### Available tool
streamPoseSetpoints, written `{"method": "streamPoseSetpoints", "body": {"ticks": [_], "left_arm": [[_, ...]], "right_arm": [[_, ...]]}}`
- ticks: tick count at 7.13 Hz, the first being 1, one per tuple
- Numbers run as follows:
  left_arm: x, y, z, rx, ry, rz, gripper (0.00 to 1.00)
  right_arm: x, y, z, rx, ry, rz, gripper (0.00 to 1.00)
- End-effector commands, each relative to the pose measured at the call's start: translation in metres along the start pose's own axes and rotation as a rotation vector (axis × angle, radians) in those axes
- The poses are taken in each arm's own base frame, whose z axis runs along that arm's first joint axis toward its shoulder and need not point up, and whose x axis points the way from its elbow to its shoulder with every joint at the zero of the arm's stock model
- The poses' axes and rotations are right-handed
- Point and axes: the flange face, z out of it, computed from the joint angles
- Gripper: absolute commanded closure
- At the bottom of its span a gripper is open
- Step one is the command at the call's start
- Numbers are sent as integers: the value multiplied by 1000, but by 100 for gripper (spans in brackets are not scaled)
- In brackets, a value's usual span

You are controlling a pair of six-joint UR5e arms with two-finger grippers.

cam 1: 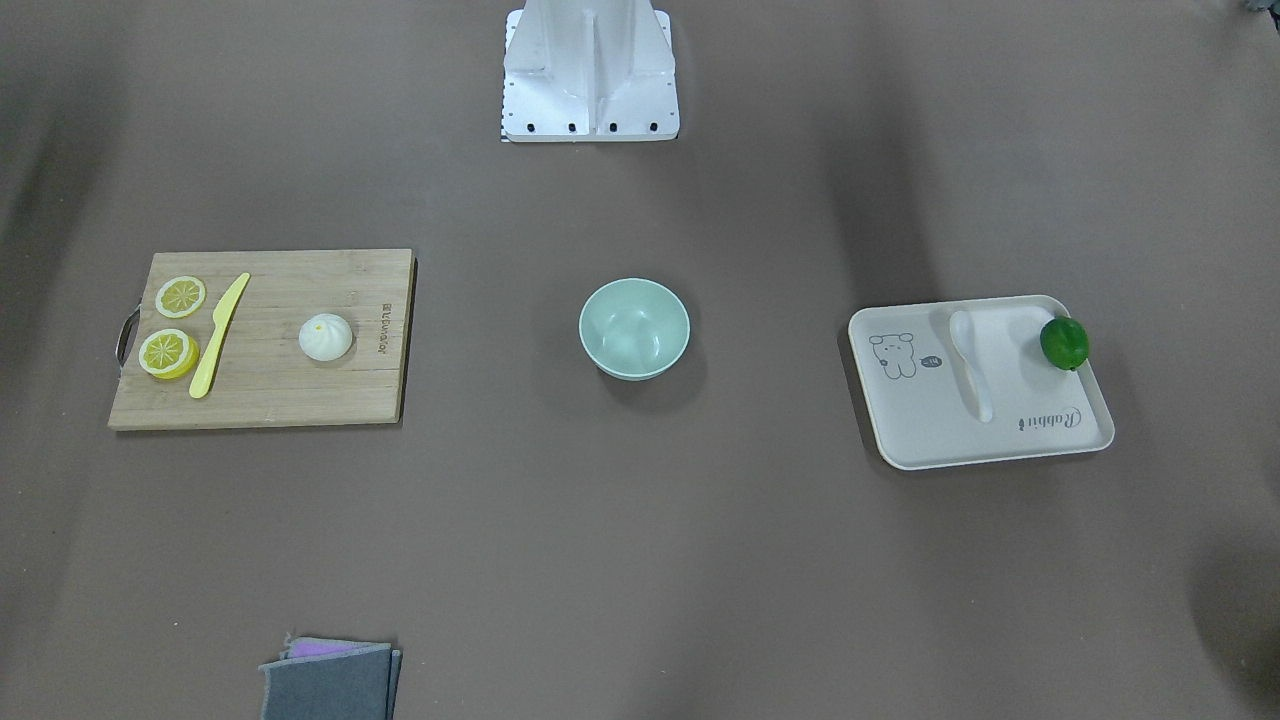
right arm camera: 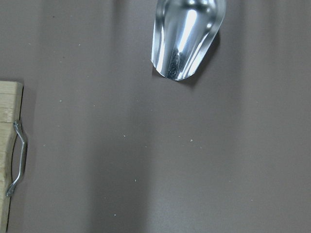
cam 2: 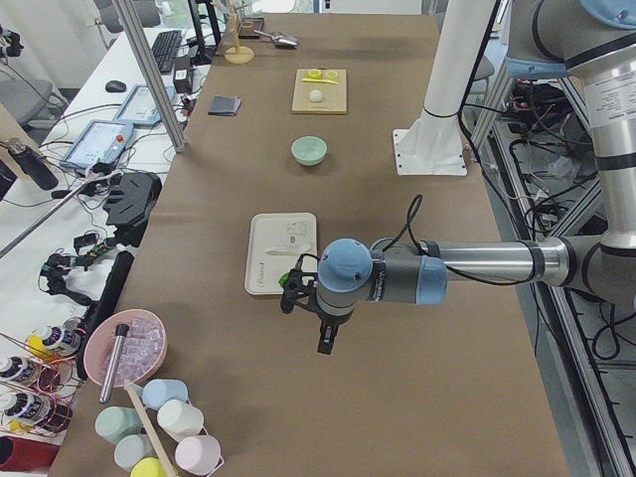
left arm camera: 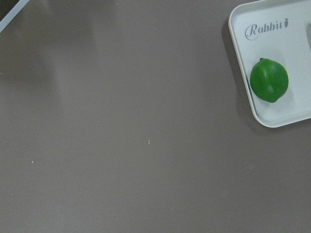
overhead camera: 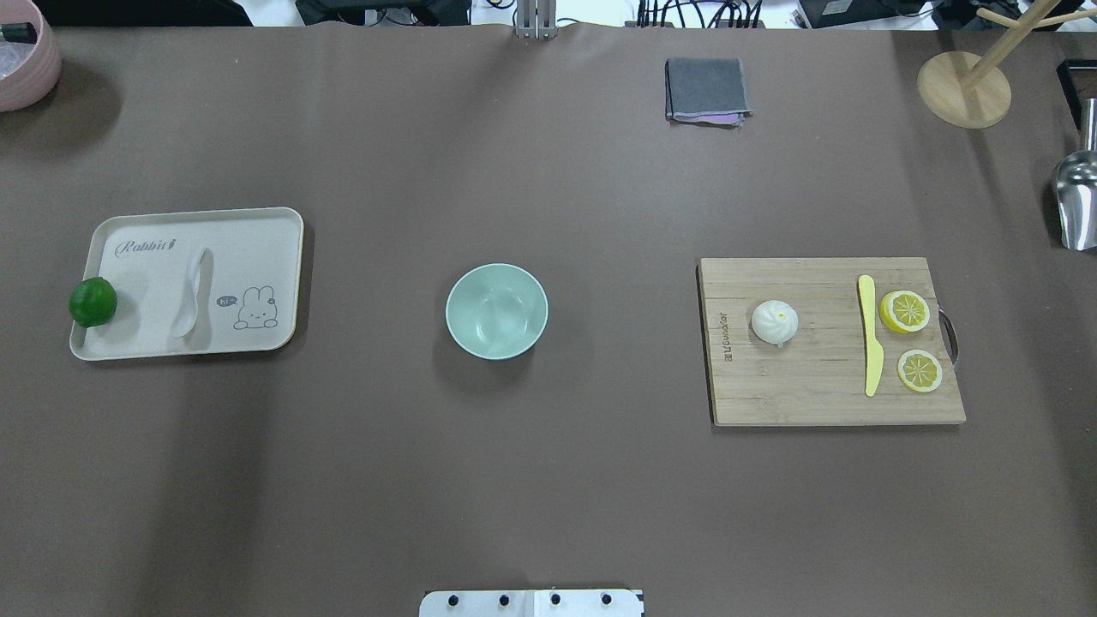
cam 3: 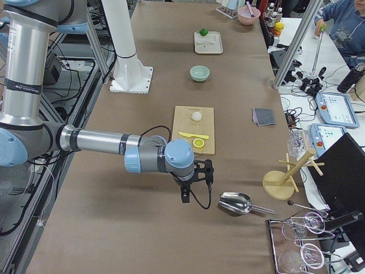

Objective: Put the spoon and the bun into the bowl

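The white spoon [cam 1: 968,360] lies on the cream tray [cam 1: 900,440], and it shows in the overhead view [overhead camera: 193,296] too. The white bun [cam 1: 325,337] sits on the wooden cutting board [cam 1: 300,390], also seen from overhead [overhead camera: 775,322]. The mint-green bowl [cam 1: 634,328] stands empty mid-table [overhead camera: 496,310]. My left gripper [cam 2: 324,341] hangs above the table beyond the tray's end, far from the spoon. My right gripper [cam 3: 186,197] hangs beyond the board, near a metal scoop [cam 3: 236,204]. Both show only in side views, and both are open.
A green lime [cam 1: 1064,343] sits at the tray's edge. A yellow knife [cam 1: 218,335] and two lemon slices [cam 1: 180,297] share the board. A folded grey cloth [overhead camera: 706,89], a wooden rack [overhead camera: 964,86] and a pink bowl [overhead camera: 26,56] stand along the far edge.
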Motion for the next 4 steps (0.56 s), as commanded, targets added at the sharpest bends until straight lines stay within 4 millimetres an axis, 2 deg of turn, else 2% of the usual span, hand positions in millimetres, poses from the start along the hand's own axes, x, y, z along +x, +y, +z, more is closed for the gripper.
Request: {"method": "streamPoseSetpoints", "body": {"ticks": [1, 4], "left_arm": [[3, -12, -4, 12, -4, 20, 2], [11, -30, -11, 51, -9, 72, 2]], "right_arm": [[1, 1, 1, -4, 8, -3, 0], [-1, 1, 1, -3, -3, -79, 0]]}}
